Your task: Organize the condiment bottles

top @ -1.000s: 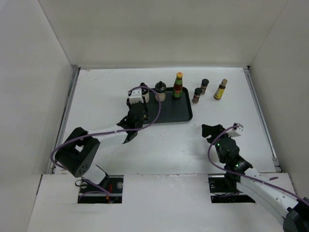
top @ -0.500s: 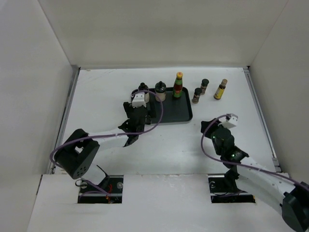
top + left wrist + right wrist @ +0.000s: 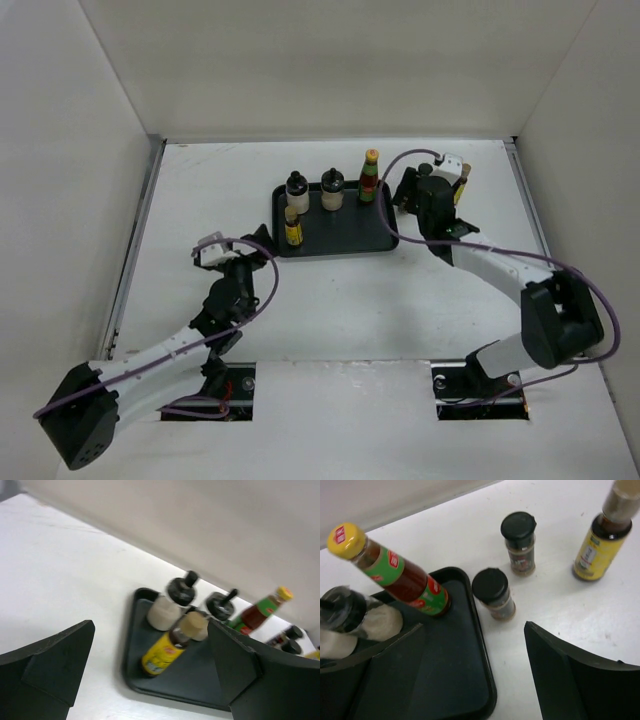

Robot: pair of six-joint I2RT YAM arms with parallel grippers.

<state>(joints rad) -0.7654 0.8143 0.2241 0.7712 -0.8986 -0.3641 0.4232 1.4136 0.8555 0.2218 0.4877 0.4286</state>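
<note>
Four condiment bottles stand on the black tray (image 3: 345, 232): two squat cream ones (image 3: 297, 192) (image 3: 332, 190), a red-green one (image 3: 369, 178) with an orange cap, and a slim yellow-labelled one (image 3: 292, 228) at the front left. My left gripper (image 3: 252, 240) is open, pulled back from the tray; the yellow-labelled bottle (image 3: 165, 650) lies beyond its gap. My right gripper (image 3: 410, 192) is open at the tray's right edge. Two tiny dark brown bottles (image 3: 493, 592) (image 3: 520, 542) stand on the table just beyond its fingers. A second yellow-labelled bottle (image 3: 597, 540) stands further right.
White walls close in the table on the left, back and right. The tray's right edge (image 3: 482, 645) runs under my right gripper (image 3: 474, 626). In the top view the right wrist hides the brown bottles and part of the second yellow-labelled bottle (image 3: 463, 182).
My left gripper opened, left the yellow-labelled bottle standing on the tray and drew back to the near left. My right arm swung from the near right up to the tray's right edge.
</note>
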